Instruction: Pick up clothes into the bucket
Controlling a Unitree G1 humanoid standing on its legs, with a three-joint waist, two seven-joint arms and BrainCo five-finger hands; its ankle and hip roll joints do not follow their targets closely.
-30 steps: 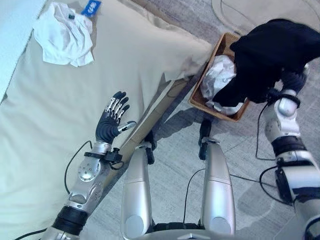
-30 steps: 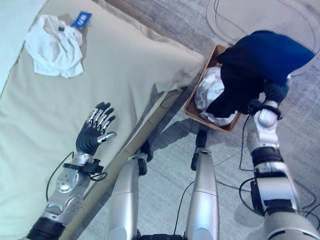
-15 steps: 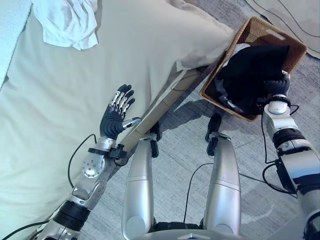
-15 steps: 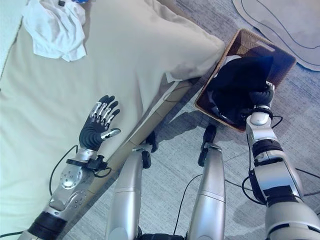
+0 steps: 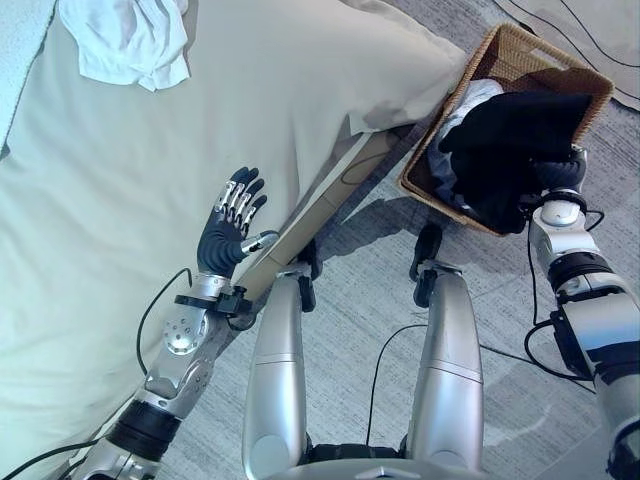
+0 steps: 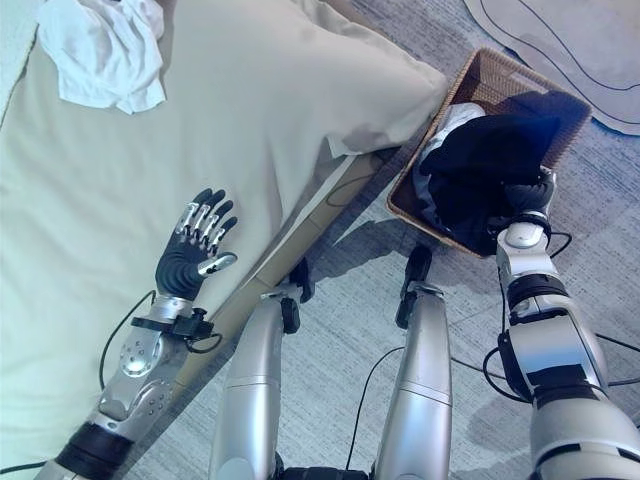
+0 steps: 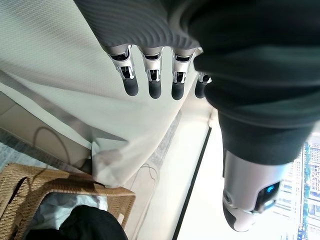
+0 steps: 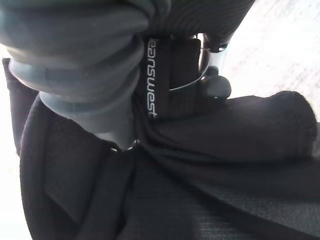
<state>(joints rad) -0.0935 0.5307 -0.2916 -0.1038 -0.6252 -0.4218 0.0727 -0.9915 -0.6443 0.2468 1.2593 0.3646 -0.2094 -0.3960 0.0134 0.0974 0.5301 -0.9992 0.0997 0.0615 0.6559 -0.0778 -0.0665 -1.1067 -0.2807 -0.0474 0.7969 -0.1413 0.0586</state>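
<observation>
Black garment [image 5: 510, 150] over wicker basket [image 5: 590, 88], on white clothes | right robot hand [image 5: 560, 175] buried in it (grip unreadable) | left robot hand [image 5: 228, 228] spread, bedside of basket

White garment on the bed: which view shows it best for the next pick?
The right eye view: the white garment lies crumpled near the bed's far end, most of it in frame. The left eye view crops its top edge.

Woven wicker basket [image 5: 500, 50], matt black cloth garment [image 5: 505, 150], smooth bedsheet [image 5: 120, 200].
</observation>
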